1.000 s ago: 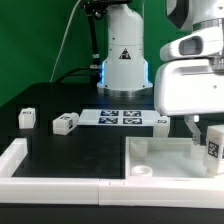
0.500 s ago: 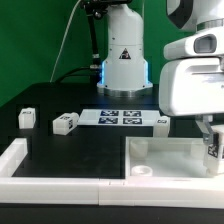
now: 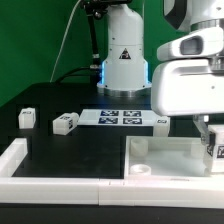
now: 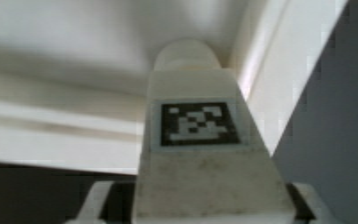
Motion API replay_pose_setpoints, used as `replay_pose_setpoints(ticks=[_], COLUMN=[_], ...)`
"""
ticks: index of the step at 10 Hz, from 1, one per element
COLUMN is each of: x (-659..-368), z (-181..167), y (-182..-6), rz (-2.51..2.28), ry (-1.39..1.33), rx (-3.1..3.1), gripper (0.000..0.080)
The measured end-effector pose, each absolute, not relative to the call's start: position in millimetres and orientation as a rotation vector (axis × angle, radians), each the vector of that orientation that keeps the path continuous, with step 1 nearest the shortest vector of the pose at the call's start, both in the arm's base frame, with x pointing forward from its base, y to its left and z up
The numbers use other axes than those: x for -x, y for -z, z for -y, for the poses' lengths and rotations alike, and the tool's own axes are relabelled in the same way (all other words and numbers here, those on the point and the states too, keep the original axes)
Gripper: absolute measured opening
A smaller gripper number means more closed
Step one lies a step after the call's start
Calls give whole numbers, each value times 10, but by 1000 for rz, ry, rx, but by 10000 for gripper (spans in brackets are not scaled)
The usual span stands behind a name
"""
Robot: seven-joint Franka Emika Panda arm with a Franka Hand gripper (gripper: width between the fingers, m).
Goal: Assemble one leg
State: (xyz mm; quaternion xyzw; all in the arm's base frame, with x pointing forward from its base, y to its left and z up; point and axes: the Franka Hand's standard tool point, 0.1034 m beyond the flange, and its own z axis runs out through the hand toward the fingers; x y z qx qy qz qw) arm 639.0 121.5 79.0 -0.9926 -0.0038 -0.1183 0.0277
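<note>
Wrist view: the leg (image 4: 194, 80), tag (image 4: 197, 123) toward the camera, clamped in the claw (image 4: 197, 205).

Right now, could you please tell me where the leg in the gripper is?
The leg is at the exterior view's far right edge, clamped upright in the gripper, low over the white tray-like piece's right end.

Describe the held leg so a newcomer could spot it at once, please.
Find the large white square tray-like piece on the exterior view's right. Over its right end the gripper holds the leg, a small white plastic post with a black-and-white tag. Unlike the small white blocks by the marker board, it alone is held.
</note>
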Motion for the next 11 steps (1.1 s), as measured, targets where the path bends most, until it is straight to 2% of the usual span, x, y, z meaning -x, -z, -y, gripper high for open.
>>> replay_pose_setpoints(ticks=[4, 7, 9, 11], x=[-6361, -6322, -6290, -6288], z=[-1114, -1118, -1137, -1136], y=[-765, -750, -753, -751], rz=[-982, -1532, -1710, -1665], ry=[332, 324, 297, 296], rx=[2839, 2557, 2437, 2469], gripper=[294, 297, 298, 298])
